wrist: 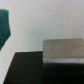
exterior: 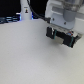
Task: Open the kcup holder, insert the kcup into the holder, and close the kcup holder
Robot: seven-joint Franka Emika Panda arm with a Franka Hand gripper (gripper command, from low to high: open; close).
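Note:
The frames are blurred. In the exterior view my gripper [exterior: 61, 26] hangs at the upper right, its fingers forming a black boxy shape, with a hint of red at its right end. The fingers are wide open. The wrist view shows a black surface [wrist: 25, 67], part of my own gripper, with a grey metal-looking block [wrist: 62, 52] on or behind it. Whether the tray is pulled out cannot be told. The kcup is not in view.
The white upright robot base [exterior: 25, 11] stands at the back on the exterior view's left, with dark clutter [exterior: 7, 20] beside it. The pale table [exterior: 30, 55] fills the foreground. A teal object [wrist: 4, 27] shows at the wrist view's edge.

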